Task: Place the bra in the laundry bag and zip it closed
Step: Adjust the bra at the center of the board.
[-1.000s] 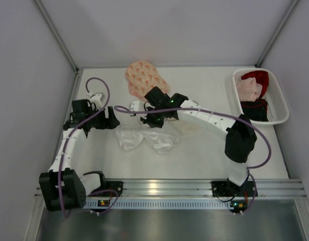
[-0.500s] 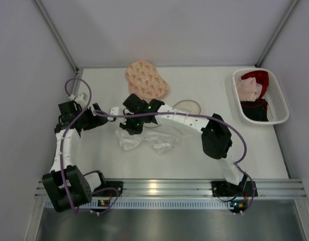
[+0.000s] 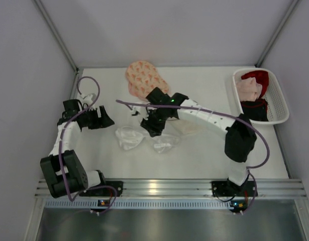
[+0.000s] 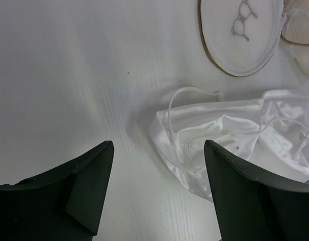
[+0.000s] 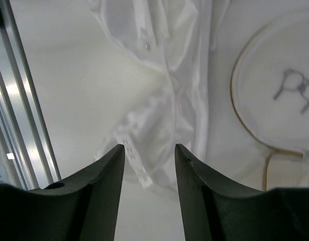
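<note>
So the white bra (image 3: 141, 138) sits crumpled mid-table, nearer the left edge, with the round mesh laundry bag (image 4: 239, 35) just beside it. My right hand (image 5: 149, 150) hovers over it, fingers apart, probably lining up the pickup. Left hand (image 4: 158, 150) is spread too, empty.

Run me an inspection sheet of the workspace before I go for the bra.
Surface: white table, with the bra and bag near its middle.
Job's things: white bra lies crumpled on the table, outside the bag. Round mesh laundry bag lies flat beside it; zip state cannot be told.
Clutter: patterned cloth at the far edge; white basket of garments at far right.
Grippers: left gripper jaws open, empty, by the bra's edge; right gripper jaws open, empty, above the bra.
Cables: purple cables loop off both arms; no snag seen.
Surroundings: grey walls; metal rail at the near edge.
</note>
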Robot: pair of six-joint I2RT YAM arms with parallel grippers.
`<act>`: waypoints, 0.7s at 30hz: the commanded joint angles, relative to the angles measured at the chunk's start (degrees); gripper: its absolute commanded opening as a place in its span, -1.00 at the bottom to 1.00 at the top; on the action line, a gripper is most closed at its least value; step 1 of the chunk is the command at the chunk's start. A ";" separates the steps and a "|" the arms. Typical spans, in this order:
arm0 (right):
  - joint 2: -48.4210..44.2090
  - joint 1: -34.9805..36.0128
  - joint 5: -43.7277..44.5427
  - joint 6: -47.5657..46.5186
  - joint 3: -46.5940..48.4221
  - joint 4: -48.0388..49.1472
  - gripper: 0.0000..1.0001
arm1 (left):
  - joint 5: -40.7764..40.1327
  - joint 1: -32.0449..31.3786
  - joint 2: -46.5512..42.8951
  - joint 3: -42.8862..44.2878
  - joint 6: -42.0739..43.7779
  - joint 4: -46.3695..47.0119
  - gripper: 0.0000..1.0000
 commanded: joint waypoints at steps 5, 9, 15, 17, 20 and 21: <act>-8.19 -5.66 5.45 -4.75 -15.97 -1.54 -0.21 | -1.27 -7.21 10.05 6.82 9.32 -0.67 0.50; -3.61 -7.77 5.11 -2.72 -11.86 -0.84 -0.24 | -4.62 -11.07 14.80 9.99 10.82 -0.58 0.44; 3.33 -8.91 3.44 -1.05 -1.22 -1.80 -0.11 | -4.54 -14.33 18.15 10.44 14.07 -3.92 0.15; 5.61 -8.91 2.83 -0.87 1.23 -1.10 -0.10 | -4.36 -14.51 18.06 8.86 13.99 -4.01 0.06; 8.60 -9.00 0.29 -0.87 3.18 -3.46 -0.11 | -3.75 -14.51 18.24 7.89 14.07 -4.88 -0.06; 8.78 -8.83 -0.16 -1.22 2.66 -3.73 -0.11 | -3.05 -14.51 18.24 7.19 14.60 -5.93 -0.11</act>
